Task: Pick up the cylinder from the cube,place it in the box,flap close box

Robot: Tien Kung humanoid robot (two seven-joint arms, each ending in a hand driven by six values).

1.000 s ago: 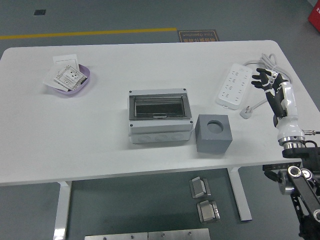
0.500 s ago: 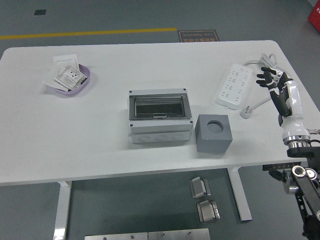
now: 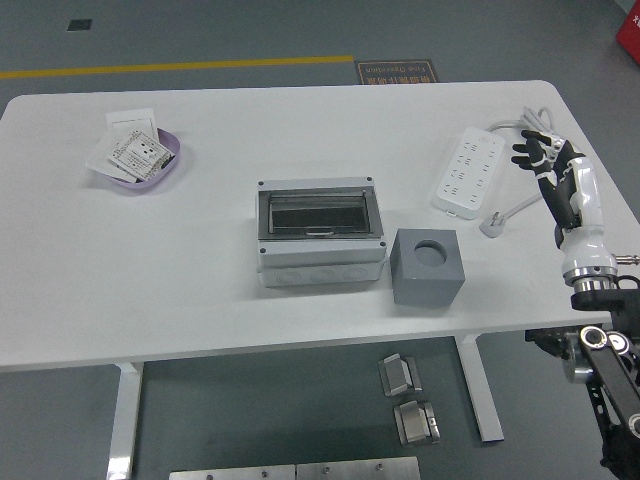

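White table (image 3: 200, 270): I see it filling most of my head view, its near edge toward the bottom.
Right hand (image 3: 541, 155): raised over the table's right edge, fingers spread and relaxed, holding nothing.
Left hand: I can't see it.
Power strip (image 3: 468, 171): white, just to the left of my right hand, lying at a slant; its cable (image 3: 525, 122) loops behind the hand and its plug (image 3: 493, 224) lies below the strip.
Cube (image 3: 427, 266): grey, well to the hand's lower left, nearer me, with a round hole in its top. I see no cylinder standing out of it.
Box (image 3: 320, 231): grey, just beside the cube on its left; its clear flap lies flat over the opening. I can't tell what is inside.
Cylinder: I can't make it out anywhere.
Bowl (image 3: 140, 160): purple, far to the hand's left, holding white cards.
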